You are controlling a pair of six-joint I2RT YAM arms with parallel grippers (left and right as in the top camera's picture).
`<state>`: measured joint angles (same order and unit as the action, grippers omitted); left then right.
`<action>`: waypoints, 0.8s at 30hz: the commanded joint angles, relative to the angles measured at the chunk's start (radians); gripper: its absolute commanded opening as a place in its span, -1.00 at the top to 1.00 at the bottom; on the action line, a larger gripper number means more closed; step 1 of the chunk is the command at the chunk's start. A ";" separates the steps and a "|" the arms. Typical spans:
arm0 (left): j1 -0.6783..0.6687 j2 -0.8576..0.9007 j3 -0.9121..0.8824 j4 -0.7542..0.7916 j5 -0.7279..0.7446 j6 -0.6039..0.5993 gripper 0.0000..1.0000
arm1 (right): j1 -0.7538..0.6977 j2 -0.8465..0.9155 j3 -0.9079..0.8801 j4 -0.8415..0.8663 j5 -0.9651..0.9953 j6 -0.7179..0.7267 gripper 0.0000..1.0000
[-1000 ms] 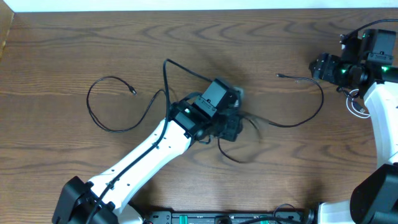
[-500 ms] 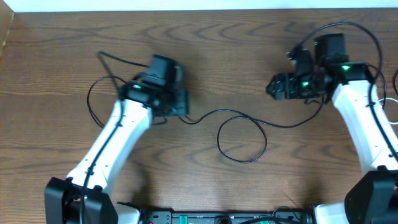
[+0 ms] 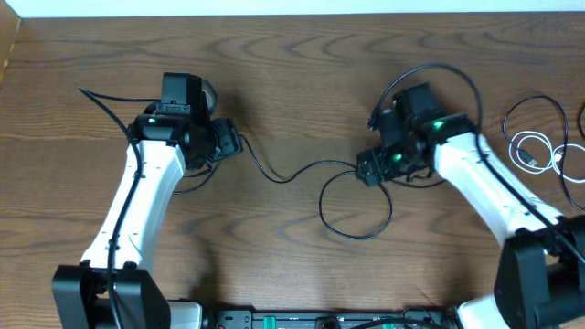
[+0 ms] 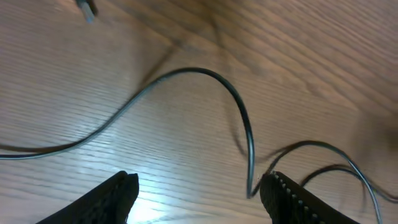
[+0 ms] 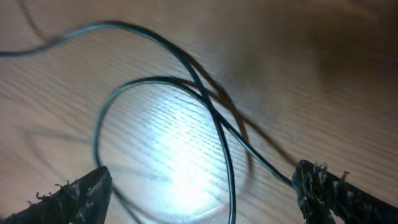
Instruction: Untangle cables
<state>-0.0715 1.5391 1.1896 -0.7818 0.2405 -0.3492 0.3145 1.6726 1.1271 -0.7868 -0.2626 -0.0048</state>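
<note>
black cable (image 3: pixel 352 196) lies looped on surface (image 3: pixel 292 82). left tool (image 4: pixel 204 193) released, jaws spread over one strand; right tool (image 5: pixel 199 183) released, jaws spread over the loop crossing.

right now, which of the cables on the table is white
The small coiled white cable at the far right. The others, like the long looping cable in the centre, are black.
</note>
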 commanded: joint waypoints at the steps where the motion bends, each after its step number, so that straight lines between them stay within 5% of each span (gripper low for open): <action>1: -0.006 0.063 0.005 0.000 0.037 -0.059 -0.37 | 0.024 0.006 -0.033 0.028 0.076 -0.007 -0.82; 10: -0.011 0.242 0.005 0.112 0.254 -0.133 -0.37 | 0.028 0.006 -0.097 0.113 0.200 0.025 -0.80; 24: -0.114 0.271 0.006 0.216 0.280 -0.135 -0.34 | 0.027 0.006 -0.150 0.148 0.201 0.034 -0.82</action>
<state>-0.1665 1.8084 1.1896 -0.5682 0.4992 -0.4751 0.3382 1.6791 0.9810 -0.6415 -0.0727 0.0154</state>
